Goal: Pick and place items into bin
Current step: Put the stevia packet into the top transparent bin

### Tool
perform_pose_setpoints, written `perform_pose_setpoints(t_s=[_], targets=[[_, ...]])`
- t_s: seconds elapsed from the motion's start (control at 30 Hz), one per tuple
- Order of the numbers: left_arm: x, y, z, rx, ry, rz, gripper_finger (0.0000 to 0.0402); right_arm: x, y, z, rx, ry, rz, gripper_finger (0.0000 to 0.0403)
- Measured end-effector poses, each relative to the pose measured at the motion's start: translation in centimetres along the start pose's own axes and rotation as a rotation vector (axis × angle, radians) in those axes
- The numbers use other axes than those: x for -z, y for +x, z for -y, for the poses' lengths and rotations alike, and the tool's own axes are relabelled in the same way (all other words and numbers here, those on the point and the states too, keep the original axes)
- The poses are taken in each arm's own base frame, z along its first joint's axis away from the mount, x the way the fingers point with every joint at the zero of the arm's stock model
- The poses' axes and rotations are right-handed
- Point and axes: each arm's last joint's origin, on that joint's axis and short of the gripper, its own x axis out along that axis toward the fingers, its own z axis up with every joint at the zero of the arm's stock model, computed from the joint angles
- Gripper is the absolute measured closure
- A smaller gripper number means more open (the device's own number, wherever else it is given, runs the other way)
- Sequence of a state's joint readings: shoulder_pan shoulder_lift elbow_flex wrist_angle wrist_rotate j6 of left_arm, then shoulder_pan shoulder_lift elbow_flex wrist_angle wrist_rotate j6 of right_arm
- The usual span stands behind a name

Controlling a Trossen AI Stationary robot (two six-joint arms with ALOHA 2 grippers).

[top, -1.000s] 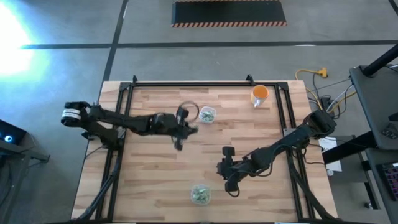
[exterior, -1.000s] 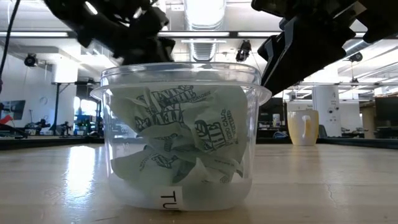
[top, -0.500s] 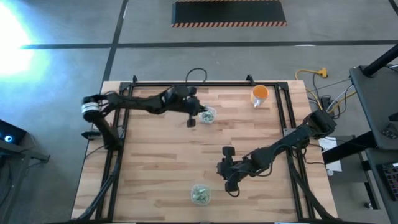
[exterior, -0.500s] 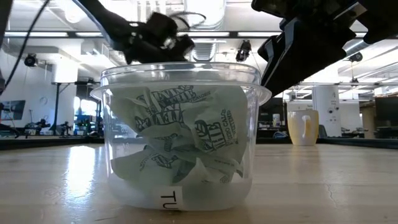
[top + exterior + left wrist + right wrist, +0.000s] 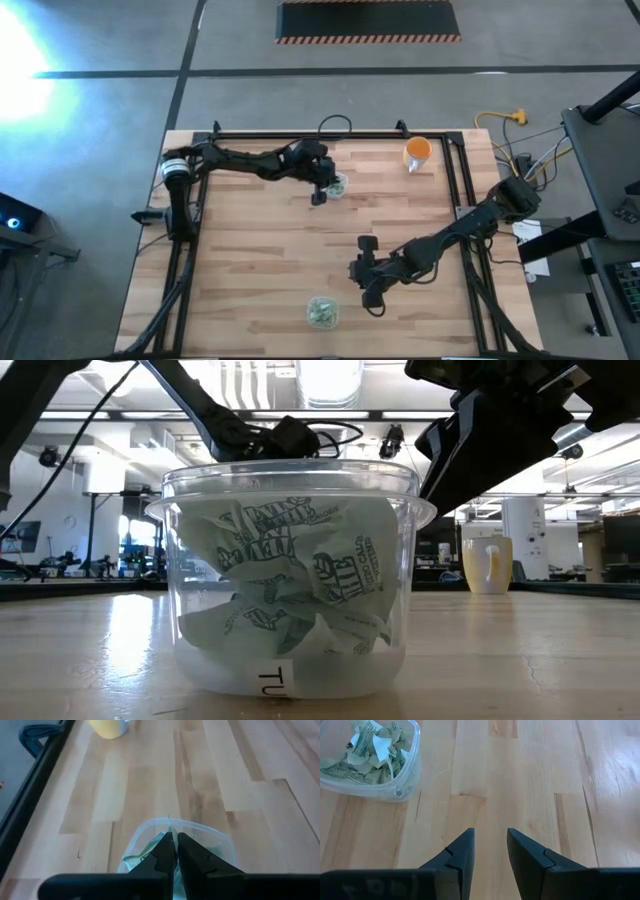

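Two clear tubs hold pale green-and-white crinkly wrapped pieces. The far tub (image 5: 337, 184) stands near the table's far middle. The near tub (image 5: 321, 312) stands by the near edge, and in the low view it (image 5: 290, 660) is heaped with pieces (image 5: 300, 575). My left gripper (image 5: 320, 192) hangs over the far tub's rim (image 5: 210, 832) with its fingers shut on a thin pale sliver; pieces (image 5: 142, 856) lie below it. My right gripper (image 5: 362, 275) waits open over bare wood at the table's middle, beyond the near tub (image 5: 395, 790). My left gripper (image 5: 172, 837) pinches a thin pale edge (image 5: 169, 822) between its two fingertips, and only that sliver sticks out past them. It looks like a wrapper's edge, but the fingers hide the rest. The sliver is at the far tub's rim.
An orange cup (image 5: 418, 152) stands upright near the far right corner, also in the low view (image 5: 487, 565). Black rails (image 5: 300, 133) frame the table's far, left and right sides. Bare wood (image 5: 250, 260) lies between the two tubs.
My left arm has swung from the table's middle toward the far edge and to the right, bringing its gripper over the far tub. The right arm and both tubs have kept still.
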State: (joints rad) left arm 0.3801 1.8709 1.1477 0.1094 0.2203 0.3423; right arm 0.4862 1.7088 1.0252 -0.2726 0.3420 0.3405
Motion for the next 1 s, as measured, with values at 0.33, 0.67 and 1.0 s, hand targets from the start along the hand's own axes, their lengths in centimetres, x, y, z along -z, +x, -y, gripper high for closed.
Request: perform_pose_setpoints(t_s=[0.33, 0.67, 1.0], targets=[[0.63, -0.17, -0.16, 0.014, -0.073, -0.067, 0.0398, 0.06, 0.03, 0.01, 0.000, 0.000, 0.000, 0.0298], [0.67, -0.19, -0.18, 0.024, -0.074, -0.068, 0.0361, 0.06, 0.03, 0.01, 0.000, 0.000, 0.000, 0.0298], [0.60, -0.25, -0.19, 0.023, -0.073, -0.066, 0.0253, 0.06, 0.03, 0.01, 0.000, 0.000, 0.000, 0.0298]])
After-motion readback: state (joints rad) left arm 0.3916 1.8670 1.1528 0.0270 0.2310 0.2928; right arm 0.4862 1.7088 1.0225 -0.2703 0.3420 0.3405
